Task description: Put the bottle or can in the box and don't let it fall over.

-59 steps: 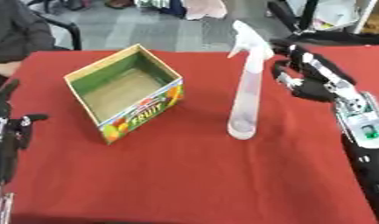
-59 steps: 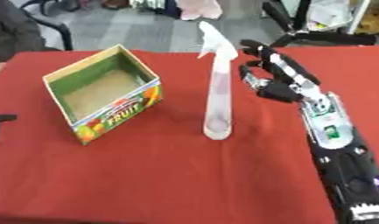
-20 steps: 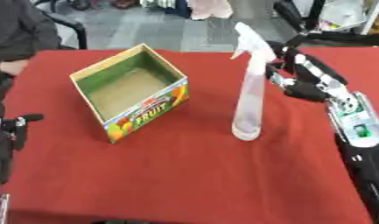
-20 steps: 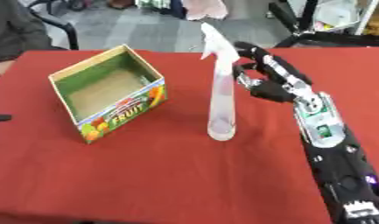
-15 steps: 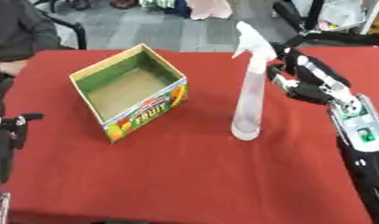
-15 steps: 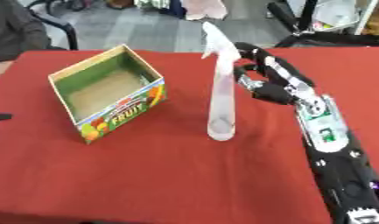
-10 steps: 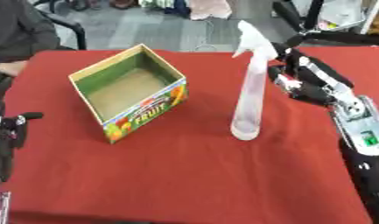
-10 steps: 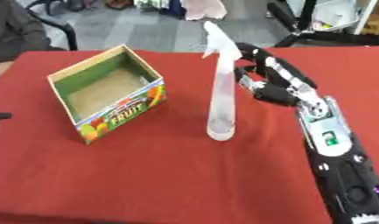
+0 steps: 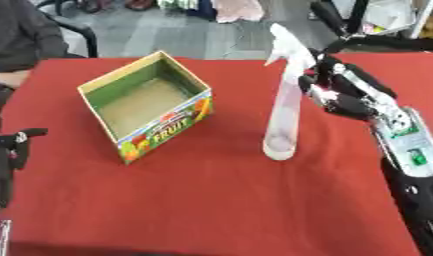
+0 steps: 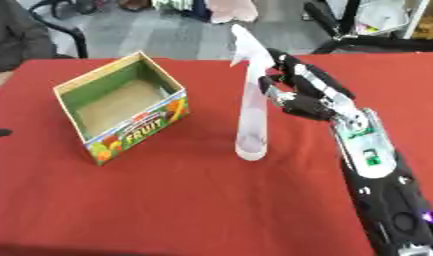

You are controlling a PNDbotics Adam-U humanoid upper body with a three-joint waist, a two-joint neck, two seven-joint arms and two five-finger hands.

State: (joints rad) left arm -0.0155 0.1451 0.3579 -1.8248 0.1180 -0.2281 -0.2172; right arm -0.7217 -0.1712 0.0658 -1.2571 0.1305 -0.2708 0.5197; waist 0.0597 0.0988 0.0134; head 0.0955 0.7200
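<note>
A tall clear spray bottle with a white trigger head stands upright on the red table, right of centre. An open cardboard fruit box with a green inside sits to its left, turned at an angle and holding nothing. My right hand comes in from the right and is just beside the bottle's upper body, its fingers curved toward the bottle; whether they touch it I cannot tell. My left hand is held up at the left edge, only partly visible.
A person in dark clothes sits at the far left corner with a hand near the table edge. Beyond the far edge are black chair or stand legs and floor clutter. Red tabletop stretches in front of the box and bottle.
My right hand has crept a little leftward, closer to the bottle. The bottle and box have stayed in place; the view has shifted slightly.
</note>
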